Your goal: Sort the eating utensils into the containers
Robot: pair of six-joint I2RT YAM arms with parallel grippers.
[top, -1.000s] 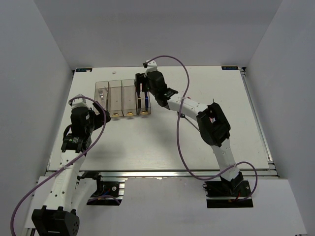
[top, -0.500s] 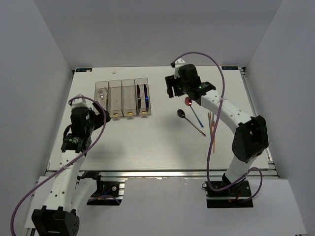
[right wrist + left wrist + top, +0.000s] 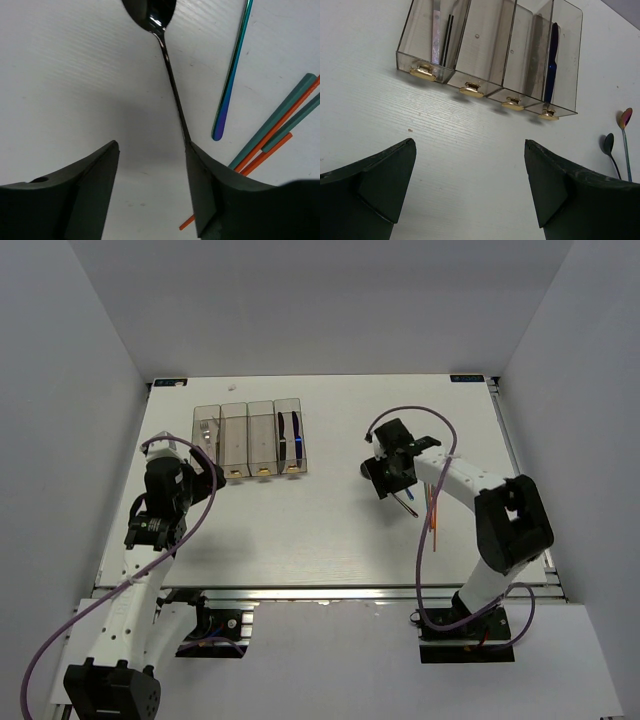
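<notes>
Your right tool (image 3: 153, 147) sits low over the tabletop (image 3: 445, 135) with its jaws apart, gripping nothing. The dark spoon (image 3: 170, 70) lies flat beyond the fingertips, and its handle runs on beneath one finger. Close by on the tabletop lie a second spoon (image 3: 233, 70) and the orange and green chopsticks (image 3: 272, 121). Your left tool (image 3: 470, 145) hangs wide open and empty near the gold-tabbed end of the bins (image 3: 480, 82). The leftmost bin holds a fork (image 3: 436, 35), and the rightmost holds a blue knife (image 3: 551, 65).
</notes>
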